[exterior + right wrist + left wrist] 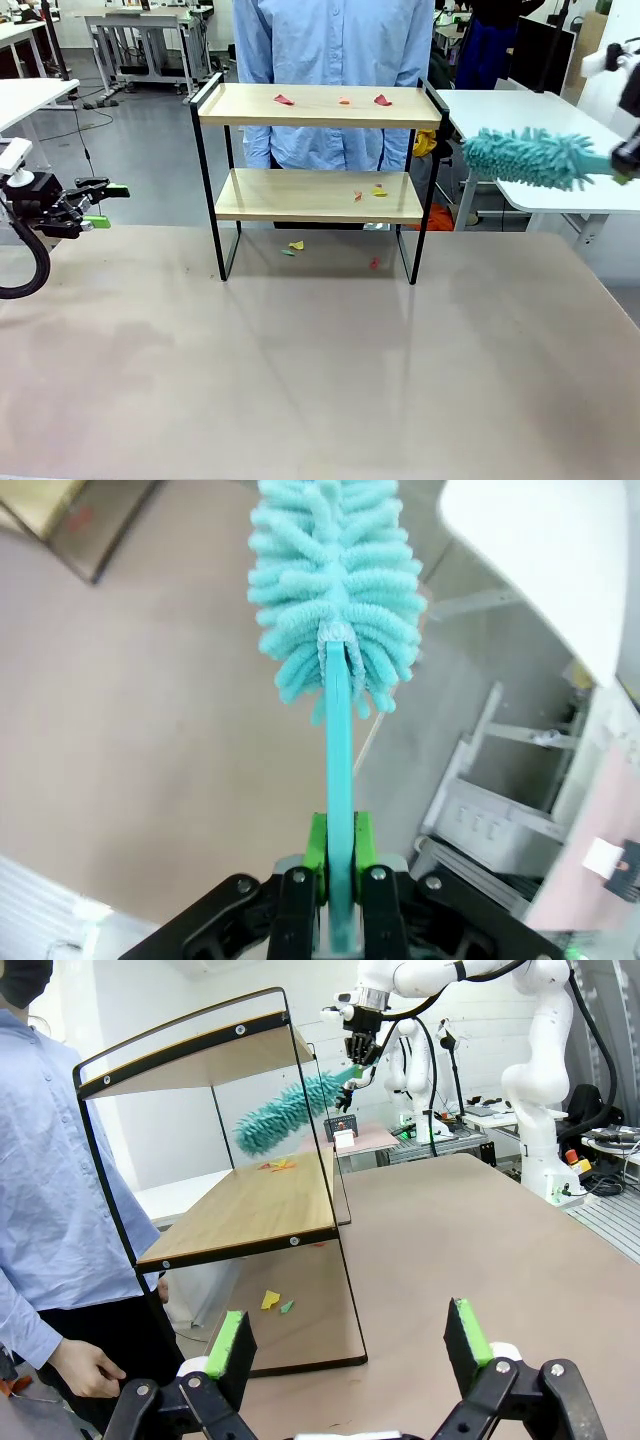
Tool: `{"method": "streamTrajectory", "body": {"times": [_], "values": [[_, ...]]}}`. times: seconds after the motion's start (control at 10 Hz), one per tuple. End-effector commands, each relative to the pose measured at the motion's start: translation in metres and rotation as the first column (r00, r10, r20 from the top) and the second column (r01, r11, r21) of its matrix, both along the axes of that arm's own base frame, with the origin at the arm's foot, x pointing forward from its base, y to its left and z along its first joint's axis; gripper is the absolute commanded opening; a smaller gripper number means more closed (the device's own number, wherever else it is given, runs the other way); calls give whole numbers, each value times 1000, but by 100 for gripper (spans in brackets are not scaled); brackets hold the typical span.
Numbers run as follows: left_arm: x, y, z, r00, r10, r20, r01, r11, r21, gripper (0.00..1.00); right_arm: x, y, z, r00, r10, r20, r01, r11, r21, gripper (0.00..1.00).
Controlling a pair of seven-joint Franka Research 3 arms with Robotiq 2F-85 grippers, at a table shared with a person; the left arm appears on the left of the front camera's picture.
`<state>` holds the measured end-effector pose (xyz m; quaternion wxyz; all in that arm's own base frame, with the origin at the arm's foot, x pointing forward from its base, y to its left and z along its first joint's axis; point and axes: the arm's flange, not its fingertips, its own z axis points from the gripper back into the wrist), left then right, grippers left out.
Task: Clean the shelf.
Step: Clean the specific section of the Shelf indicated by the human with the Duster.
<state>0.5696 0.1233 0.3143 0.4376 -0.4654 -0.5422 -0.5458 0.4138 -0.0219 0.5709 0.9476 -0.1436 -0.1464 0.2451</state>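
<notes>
The shelf (320, 117) stands at the table's far side, two light boards in a black frame. Small red and orange paper scraps (284, 99) lie on its top board, a few more scraps (379, 191) on the lower board, others (296, 244) on the table beneath. My right gripper (338, 865) is shut on the handle of a teal fluffy duster (338, 570). It holds the duster (525, 158) in the air to the right of the shelf, level with the gap between the boards. My left gripper (105, 205) hovers open and empty at the far left. In the left wrist view the shelf (240, 1225) is seen from its end.
A person in a light blue shirt (335, 40) stands right behind the shelf, one hand (85, 1370) hanging low. White tables (540, 115) flank the far right and far left (25, 95). The brown table (320, 350) spreads wide in front of the shelf.
</notes>
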Motion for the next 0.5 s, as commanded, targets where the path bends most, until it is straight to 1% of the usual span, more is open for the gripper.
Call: {"method": "streamTrajectory", "body": {"times": [0.0,0.1,0.2,0.3,0.4], "values": [[0,0,3,1000,-4,4,4,1000,0,100,-25,-15,-2,983,151,-102,-161,982,-96,13],[0,0,3,1000,-4,4,4,1000,0,100,-38,-17,-5,957,240,-166,-258,961,-98,13],[0,0,3,1000,-4,4,4,1000,0,100,-49,-15,-10,920,316,-231,-348,931,-114,13],[0,0,3,1000,-4,4,4,1000,0,100,-61,-13,-12,870,390,-300,-440,890,-119,13],[0,0,3,1000,-4,4,4,1000,0,100,-73,-5,-22,785,491,-377,-558,825,-89,13]]}}
